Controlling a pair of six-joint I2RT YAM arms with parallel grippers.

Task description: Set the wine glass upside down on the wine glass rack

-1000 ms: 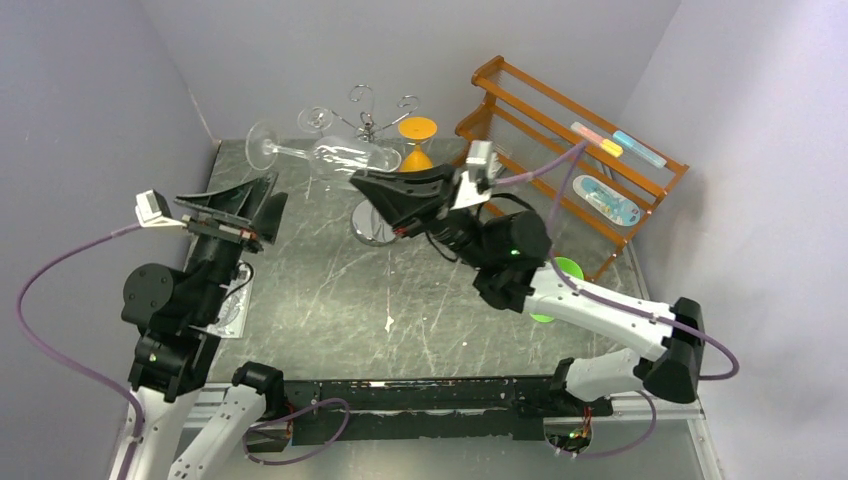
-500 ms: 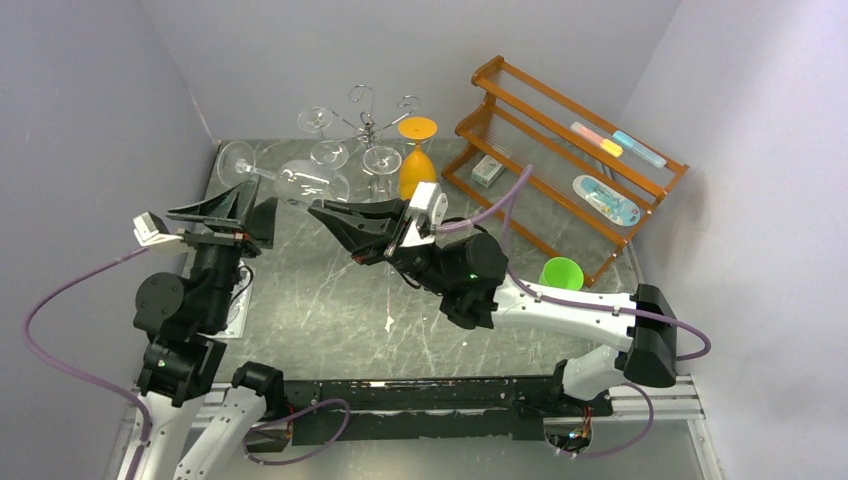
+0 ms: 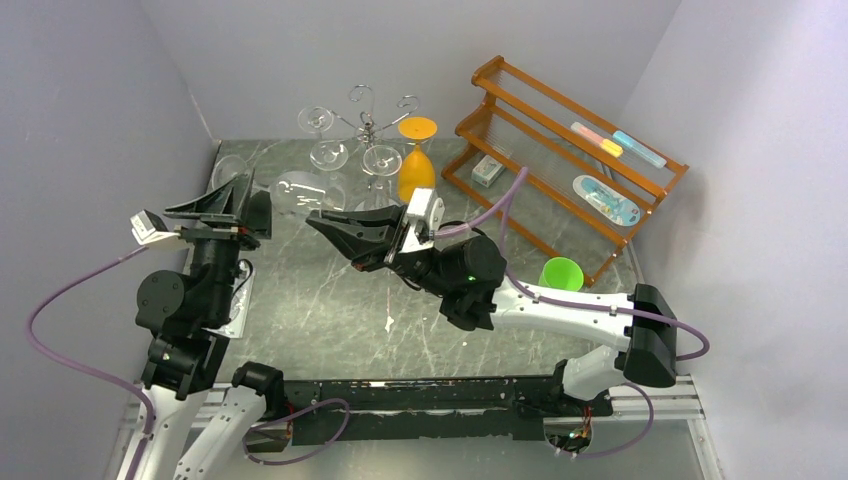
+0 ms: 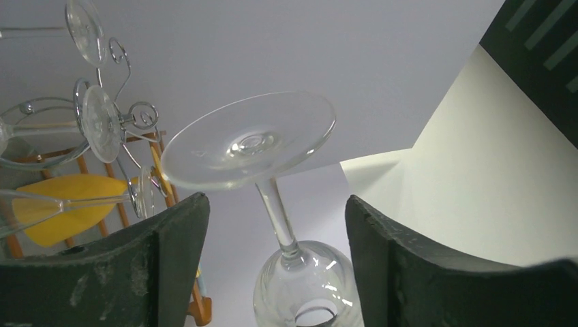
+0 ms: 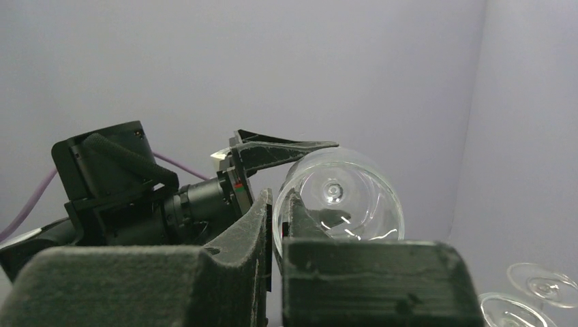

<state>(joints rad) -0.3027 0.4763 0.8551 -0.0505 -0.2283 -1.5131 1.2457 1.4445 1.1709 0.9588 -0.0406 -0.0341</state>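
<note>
One wine glass (image 5: 341,197), rim pinched in right end effector (image 5: 275,204)

rack (image 3: 369,124) near side crowded w/ hung clear glasses (image 3: 329,155) + orange glass (image 3: 416,172) on rt

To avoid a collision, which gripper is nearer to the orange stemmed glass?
Right. The right gripper is left of the orange stemmed glass, slightly nearer the bases; the left gripper is farther left.

We see plain pale purple walls (image 3: 420,50) all around. The table (image 3: 330,300) is dark green with white streaks. An orange-brown wooden shelf (image 3: 560,150) stands at the right.
</note>
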